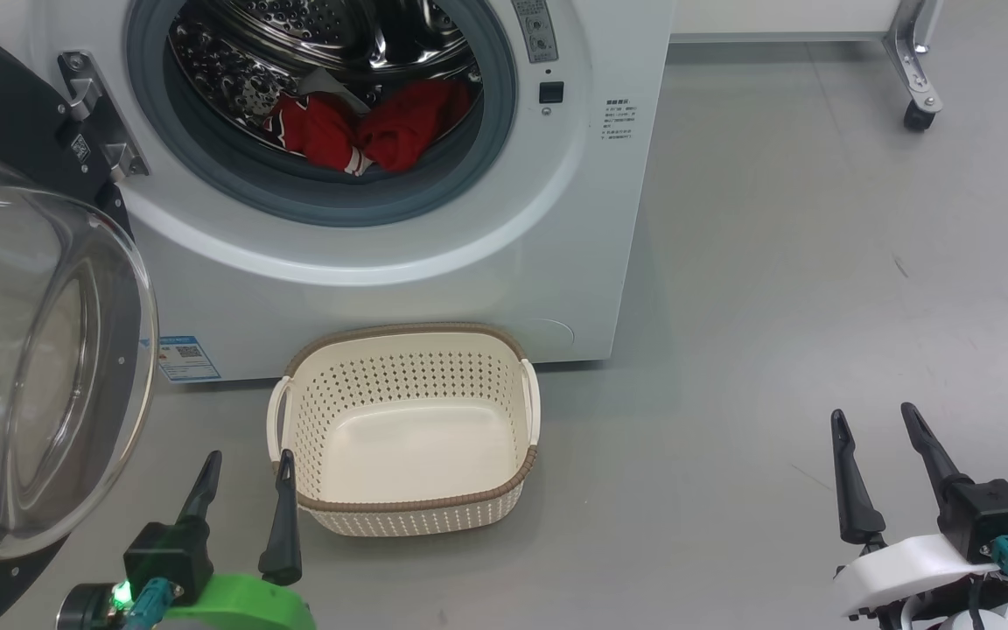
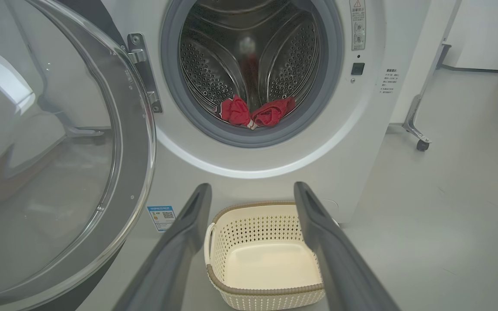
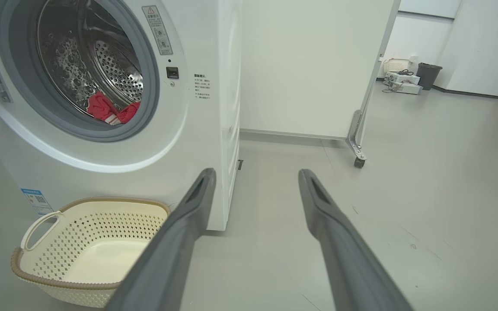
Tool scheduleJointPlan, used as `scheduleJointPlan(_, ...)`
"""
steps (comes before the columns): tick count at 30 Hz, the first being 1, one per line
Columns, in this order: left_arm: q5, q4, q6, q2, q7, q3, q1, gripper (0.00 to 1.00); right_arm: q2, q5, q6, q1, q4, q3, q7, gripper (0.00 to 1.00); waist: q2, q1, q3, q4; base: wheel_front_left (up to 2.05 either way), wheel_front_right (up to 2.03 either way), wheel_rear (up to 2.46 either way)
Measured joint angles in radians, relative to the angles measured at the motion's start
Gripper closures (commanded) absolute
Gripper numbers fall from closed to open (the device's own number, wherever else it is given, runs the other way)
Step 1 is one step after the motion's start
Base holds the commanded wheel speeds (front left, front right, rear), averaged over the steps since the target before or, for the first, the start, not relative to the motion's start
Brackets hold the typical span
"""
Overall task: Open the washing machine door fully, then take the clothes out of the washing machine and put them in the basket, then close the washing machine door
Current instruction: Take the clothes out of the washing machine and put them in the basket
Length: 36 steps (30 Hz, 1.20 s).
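Observation:
The white washing machine [image 1: 399,262] [image 2: 361,142] [image 3: 188,142] stands with its round black door [image 1: 23,350] [image 2: 46,151] swung open to the left, glass bowl bulging toward me. Red clothes [image 1: 364,131] [image 2: 255,113] [image 3: 110,112] lie bunched at the front of the steel drum. On the floor before the machine sits the cream basket [image 1: 403,507] [image 2: 266,293] [image 3: 84,285], holding nothing. My left gripper [image 1: 246,459] [image 2: 252,188] hovers open just left of the basket. Far right over the floor, my right gripper [image 1: 873,417] [image 3: 256,172] is open, nothing in it.
A white panel on a castor wheel [image 1: 917,114] [image 3: 358,162] stands behind and right of the machine. Bins and boxes [image 3: 407,77] sit by the far wall. Grey floor [image 1: 819,289] stretches to the right.

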Motion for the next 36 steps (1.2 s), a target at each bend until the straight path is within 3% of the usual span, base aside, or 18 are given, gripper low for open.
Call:
scheduleJointPlan(17,0.004,-0.016,0.0,0.0,0.001,-0.005,0.001,0.0,0.001,0.0,0.0,0.0,0.0,-0.001,-0.004,0.0,0.0,0.0,0.013,-0.006,0.51,-0.51,0.0)
scheduleJointPlan(36,0.022,-0.026,0.007,0.0,-0.009,0.001,0.0,0.0,0.0,0.0,0.001,0.0,0.0,-0.001,-0.007,0.0,0.0,0.0,0.029,-0.004,1.11,-1.11,0.0)
